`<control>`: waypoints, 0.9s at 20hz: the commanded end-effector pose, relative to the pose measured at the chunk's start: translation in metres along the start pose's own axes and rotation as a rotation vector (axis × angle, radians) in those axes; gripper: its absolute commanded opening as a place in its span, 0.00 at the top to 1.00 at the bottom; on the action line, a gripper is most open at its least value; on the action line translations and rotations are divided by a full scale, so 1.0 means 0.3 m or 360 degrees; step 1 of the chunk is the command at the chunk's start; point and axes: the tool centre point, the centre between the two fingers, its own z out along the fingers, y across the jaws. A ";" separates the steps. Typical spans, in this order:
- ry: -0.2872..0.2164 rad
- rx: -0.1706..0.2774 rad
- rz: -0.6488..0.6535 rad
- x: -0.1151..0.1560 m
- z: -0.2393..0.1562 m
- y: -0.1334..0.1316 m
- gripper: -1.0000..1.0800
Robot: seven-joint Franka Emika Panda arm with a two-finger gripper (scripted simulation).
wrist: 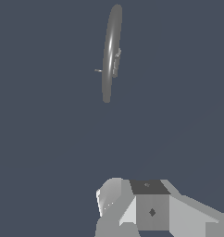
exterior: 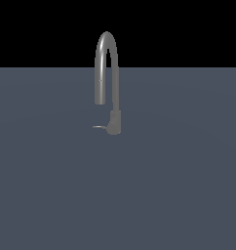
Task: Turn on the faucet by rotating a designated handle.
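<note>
Slate-blue bench (exterior: 51, 195) fills most of the exterior view under a black band, bare but for the faucet (exterior: 108, 63) standing at upper centre. Its slim metal gooseneck rises from a thicker base, and the handle (exterior: 99, 127), a thin flat lever, juts from that base toward the frame's left. In the wrist view the faucet (wrist: 110, 51) sits in the upper middle, well apart from the claw (wrist: 132, 208) at the lower edge; only blocky parts of the claw show, so I cannot tell whether it is open or closed. The lever looks rigid, smooth and probably slippery, pivoting rather than lifting. Pushing near its free tip should give the most leverage.
</note>
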 end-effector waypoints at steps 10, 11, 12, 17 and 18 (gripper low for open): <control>-0.0009 -0.0120 -0.0124 0.048 0.029 -0.025 1.00; -0.0011 -0.0147 -0.0153 0.058 0.036 -0.031 1.00; -0.0013 -0.0177 -0.0184 0.070 0.043 -0.037 1.00; -0.0026 -0.0363 -0.0377 0.138 0.094 -0.079 1.00; -0.0029 -0.0407 -0.0423 0.153 0.107 -0.089 1.00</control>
